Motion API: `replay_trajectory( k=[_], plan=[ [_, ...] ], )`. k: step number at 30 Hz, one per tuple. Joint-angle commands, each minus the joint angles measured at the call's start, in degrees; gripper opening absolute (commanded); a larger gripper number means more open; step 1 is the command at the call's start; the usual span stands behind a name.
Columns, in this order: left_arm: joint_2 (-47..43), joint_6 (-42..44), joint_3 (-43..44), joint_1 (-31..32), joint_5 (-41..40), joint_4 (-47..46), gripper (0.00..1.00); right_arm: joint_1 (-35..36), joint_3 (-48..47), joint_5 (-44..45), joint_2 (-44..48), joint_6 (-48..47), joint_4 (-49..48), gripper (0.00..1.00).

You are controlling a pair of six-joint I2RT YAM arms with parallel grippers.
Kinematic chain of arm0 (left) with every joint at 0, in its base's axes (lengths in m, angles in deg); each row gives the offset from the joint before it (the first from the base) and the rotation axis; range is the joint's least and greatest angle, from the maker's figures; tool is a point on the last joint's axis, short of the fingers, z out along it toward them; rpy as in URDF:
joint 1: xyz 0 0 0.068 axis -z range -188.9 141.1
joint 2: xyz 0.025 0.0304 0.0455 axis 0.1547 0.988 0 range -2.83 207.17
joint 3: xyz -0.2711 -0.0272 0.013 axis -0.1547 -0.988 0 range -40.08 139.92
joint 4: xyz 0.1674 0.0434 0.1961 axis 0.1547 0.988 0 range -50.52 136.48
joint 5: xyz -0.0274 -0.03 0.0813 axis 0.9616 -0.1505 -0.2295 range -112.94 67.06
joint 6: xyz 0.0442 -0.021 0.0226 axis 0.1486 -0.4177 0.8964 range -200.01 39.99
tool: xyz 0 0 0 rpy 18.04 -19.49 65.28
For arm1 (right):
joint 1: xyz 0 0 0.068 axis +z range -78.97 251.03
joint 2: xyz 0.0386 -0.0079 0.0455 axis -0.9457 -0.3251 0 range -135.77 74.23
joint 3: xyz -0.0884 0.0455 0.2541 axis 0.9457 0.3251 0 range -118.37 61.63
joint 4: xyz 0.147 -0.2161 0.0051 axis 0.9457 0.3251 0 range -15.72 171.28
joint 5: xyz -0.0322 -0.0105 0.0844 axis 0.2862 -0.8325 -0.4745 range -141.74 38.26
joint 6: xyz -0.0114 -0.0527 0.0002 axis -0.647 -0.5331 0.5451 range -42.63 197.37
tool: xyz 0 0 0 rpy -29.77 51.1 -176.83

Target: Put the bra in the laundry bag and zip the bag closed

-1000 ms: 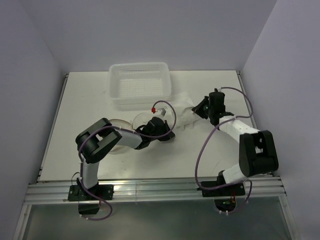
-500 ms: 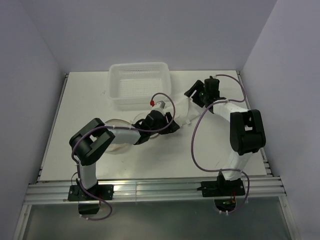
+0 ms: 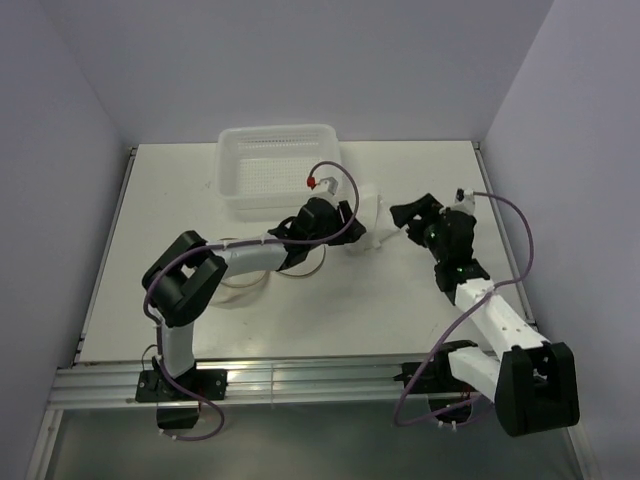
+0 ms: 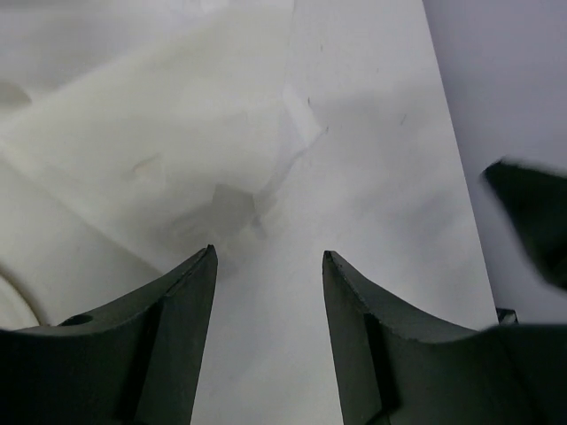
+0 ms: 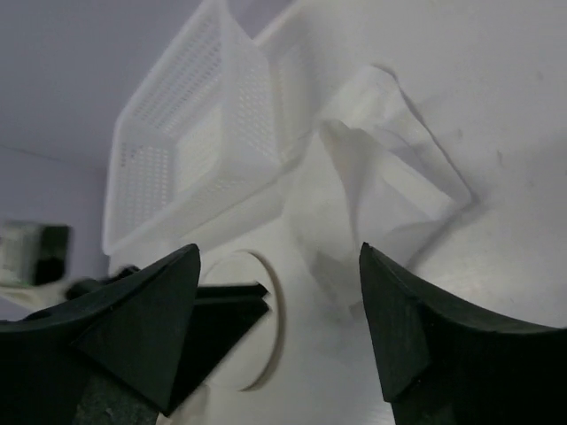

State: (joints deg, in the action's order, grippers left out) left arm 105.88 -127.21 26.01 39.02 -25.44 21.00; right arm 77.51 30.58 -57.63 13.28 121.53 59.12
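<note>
1. The bra (image 3: 372,222) lies crumpled on the bench (image 3: 150,200) at the basket's (image 3: 265,200) front right corner, outside the laundry bag (image 5: 270,345), which lies just in front of the basket.
2. The left tool (image 4: 266,257) and right tool (image 5: 279,250), both spread and empty, flank the bra, probably to take fresh grips.

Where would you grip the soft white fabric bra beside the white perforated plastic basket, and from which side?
Pinch the raised fold of the soft white fabric bra, probably coming across the bare table, where the open right gripper faces it. The fold stands up off the surface, so fingers can close across it; the white perforated plastic basket crowds the far side.
</note>
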Motion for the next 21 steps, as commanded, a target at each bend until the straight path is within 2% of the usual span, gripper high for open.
replay_trajectory(
  k=[1,5,10,14,21],
  plan=[
    [3.3,5.4,6.9,-0.6,-2.5,4.1,0.57,-0.4,8.1,3.2,-3.0,4.7,-4.2,0.72],
    [7.7,8.9,12.3,-1.9,-3.9,7.0,0.58,-0.6,10.3,1.7,-9.0,8.6,-9.4,0.71],
    [12.4,11.9,19.1,-3.8,-4.7,10.7,0.62,-0.8,10.4,-0.9,-21.5,13.3,-20.0,0.79],
    [16.7,13.1,23.6,-5.5,-6.0,13.5,0.69,-0.8,8.6,-2.1,-29.6,19.0,-27.9,0.81],
    [24.7,14.0,34.9,-7.1,-4.9,18.4,0.72,0.0,4.4,-2.5,-39.1,23.5,-32.7,0.72]
  ],
)
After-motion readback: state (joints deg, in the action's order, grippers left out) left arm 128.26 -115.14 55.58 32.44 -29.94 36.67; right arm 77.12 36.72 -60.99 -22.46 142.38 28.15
